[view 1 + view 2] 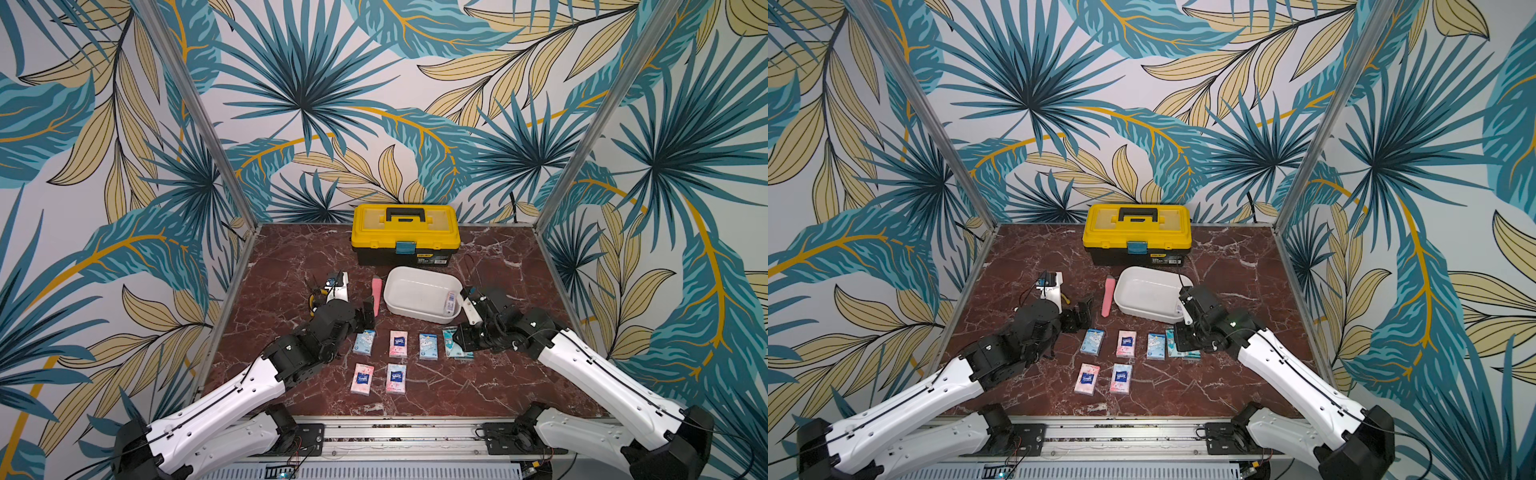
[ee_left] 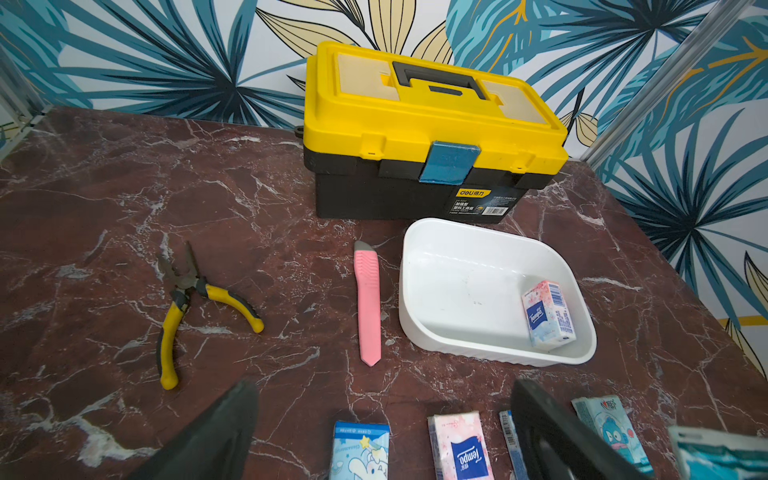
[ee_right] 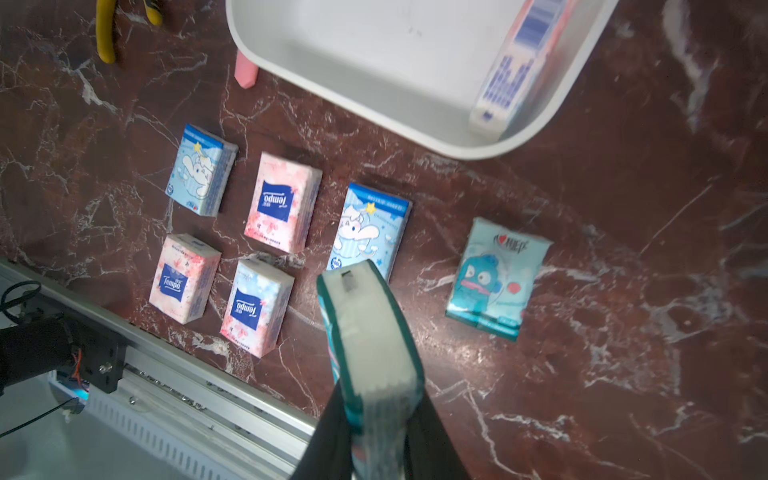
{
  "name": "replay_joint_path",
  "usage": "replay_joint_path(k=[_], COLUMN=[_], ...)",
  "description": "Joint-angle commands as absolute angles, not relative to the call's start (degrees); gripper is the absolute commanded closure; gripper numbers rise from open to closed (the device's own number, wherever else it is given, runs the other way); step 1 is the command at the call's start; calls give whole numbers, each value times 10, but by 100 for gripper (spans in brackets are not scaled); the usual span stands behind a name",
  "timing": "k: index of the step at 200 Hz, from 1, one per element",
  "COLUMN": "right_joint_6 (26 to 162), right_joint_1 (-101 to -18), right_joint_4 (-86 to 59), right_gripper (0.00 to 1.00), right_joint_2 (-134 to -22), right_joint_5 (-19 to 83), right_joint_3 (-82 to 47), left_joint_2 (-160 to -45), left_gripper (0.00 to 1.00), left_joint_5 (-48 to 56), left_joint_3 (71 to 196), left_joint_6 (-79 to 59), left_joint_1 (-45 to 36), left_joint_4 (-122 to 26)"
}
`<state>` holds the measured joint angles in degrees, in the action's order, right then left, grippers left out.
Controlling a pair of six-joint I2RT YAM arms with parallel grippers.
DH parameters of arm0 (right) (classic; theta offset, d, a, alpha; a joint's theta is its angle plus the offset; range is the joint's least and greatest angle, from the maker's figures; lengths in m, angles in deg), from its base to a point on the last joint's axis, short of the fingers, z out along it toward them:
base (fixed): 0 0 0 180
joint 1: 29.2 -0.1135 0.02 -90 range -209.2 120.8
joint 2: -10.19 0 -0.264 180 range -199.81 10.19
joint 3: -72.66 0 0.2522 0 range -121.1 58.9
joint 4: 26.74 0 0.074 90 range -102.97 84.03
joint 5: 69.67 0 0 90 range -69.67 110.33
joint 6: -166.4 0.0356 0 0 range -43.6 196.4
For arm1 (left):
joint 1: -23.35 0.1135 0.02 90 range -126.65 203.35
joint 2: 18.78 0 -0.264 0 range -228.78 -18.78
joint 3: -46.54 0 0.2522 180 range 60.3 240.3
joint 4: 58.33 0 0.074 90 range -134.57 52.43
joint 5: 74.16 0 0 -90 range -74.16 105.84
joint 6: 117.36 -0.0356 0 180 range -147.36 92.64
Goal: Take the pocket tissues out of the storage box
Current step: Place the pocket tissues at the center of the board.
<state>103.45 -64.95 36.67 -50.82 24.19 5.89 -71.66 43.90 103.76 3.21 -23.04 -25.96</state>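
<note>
"Six tissue packs [image 3: 282,208] lay flat on the table [image 2: 104,187], in two rows just in front of the white tub [image 2: 457,291] — all clear of its rim."

"And the other two?"

"One, a teal pack [image 3: 365,316], was in the right gripper [image 3: 376,399], whose fingers were clamped on either side of it, off the tub's right front corner and outside the wall. Whether it touched the table I couldn't tell. The last, a pink pack [image 2: 548,316], stood on edge inside the tub, close against the right end wall."

"So nearly done?"

"I'd have judged so: one to set down, one to fetch."

"And the left gripper [image 1: 369,311]?"

"Spread wide with nothing in it, off the tub's left front corner, near the pink knife [image 2: 368,303]."

"Room to work?"

"The tub's walls were low and its floor otherwise bare, so coming down from above looked easy — though the pack sat tight to the wall, leaving one finger little gap. The toolbox [image 1: 405,232] stood close behind the tub, the pliers [image 2: 187,291] well to its left. Bare table right of the tub looked the freest spot."
</note>
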Motion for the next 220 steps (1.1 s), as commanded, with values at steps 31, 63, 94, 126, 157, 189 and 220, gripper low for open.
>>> replay_joint_path(k=[31,63,94,126,157,189,220], right_joint_6=[1180,1227,1246,1278,1289,1293,1291], right_joint_1=[-693,-716,-729,-735,-738,-737,-738], right_joint_4=[247,175,151,92,87,85,89], right_gripper=[76,76,76,76,76,76,76], right_joint_2=[-474,-483,-516,-543,-557,-575,-595], right_joint_5=[292,317,333,354,351,358,364], right_joint_3=[181,232,250,270,275,280,279], left_joint_2=[-705,-702,-689,-672,-668,-668,-670], left_gripper=[0,0,0,0,0,0,0], left_joint_5=[446,446,449,449,452,450,449], left_joint_3=[1014,1012,1005,999,996,996,996], left_joint_6=[25,31,41,44,43,40,38], left_joint_1=[-227,-227,-227,-227,-227,-227,-227], left_joint_4=[-282,-274,-259,-253,-253,-253,-256])
